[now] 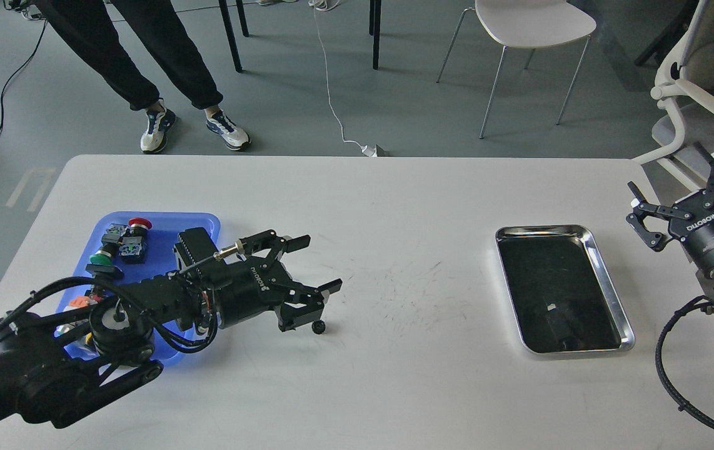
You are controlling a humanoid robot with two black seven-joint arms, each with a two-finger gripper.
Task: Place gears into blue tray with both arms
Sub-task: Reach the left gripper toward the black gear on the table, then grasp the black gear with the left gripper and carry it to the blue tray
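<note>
A small black gear lies on the white table, left of centre. My left gripper hovers open just above and behind it, lying sideways and pointing right, with its lower finger nearly over the gear and nothing held between the fingers. At the left stands the blue tray, and my left arm covers much of its inside. My right gripper hangs open and empty at the table's right edge, far from the gear.
Push-button switches with red and green caps sit in the blue tray's far end. A silver metal tray with a dark inside lies at the right. A person's legs and a white chair stand beyond the table.
</note>
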